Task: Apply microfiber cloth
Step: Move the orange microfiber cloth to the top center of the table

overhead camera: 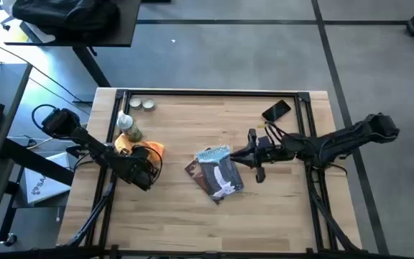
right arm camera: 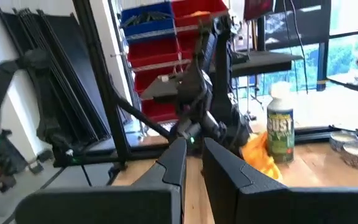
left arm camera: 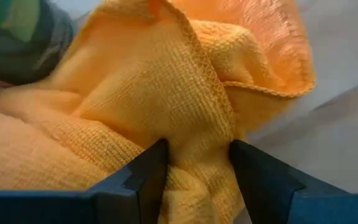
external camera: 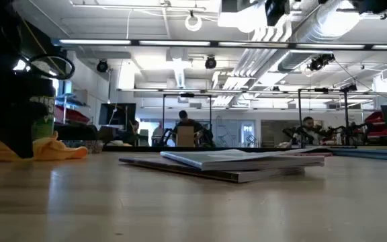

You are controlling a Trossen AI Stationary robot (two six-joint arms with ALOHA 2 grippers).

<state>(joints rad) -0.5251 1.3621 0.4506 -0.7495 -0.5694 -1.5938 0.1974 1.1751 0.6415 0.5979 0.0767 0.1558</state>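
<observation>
The orange-yellow microfiber cloth [overhead camera: 152, 150] lies bunched on the table's left part, next to a green-labelled bottle [overhead camera: 126, 128]. It fills the left wrist view [left arm camera: 166, 81] and shows low on the table in the low view [external camera: 52, 149]. My left gripper [overhead camera: 139, 165] is shut on it. My right gripper [overhead camera: 253, 155] hangs near the table's middle, beside the blue-grey printed packet [overhead camera: 218, 173]. In its own view the fingers [right arm camera: 194, 163] stand almost together with nothing between them. My left gripper pinches a bunched fold of the cloth [left arm camera: 197, 158] between its two fingers [left arm camera: 149, 177], several layers together. A hemmed edge [left arm camera: 213, 81] rises from the pinch. The fingers come slanting down from the table's left side. The rest of the cloth rests slack on the table [external camera: 62, 152].
The packet lies on a flat booklet [external camera: 227, 161] in the middle. A dark phone [overhead camera: 277, 110] lies at the far right, and two small round tins [overhead camera: 142, 105] stand at the far left. A dark frame [overhead camera: 214, 92] runs along the table's far and side edges.
</observation>
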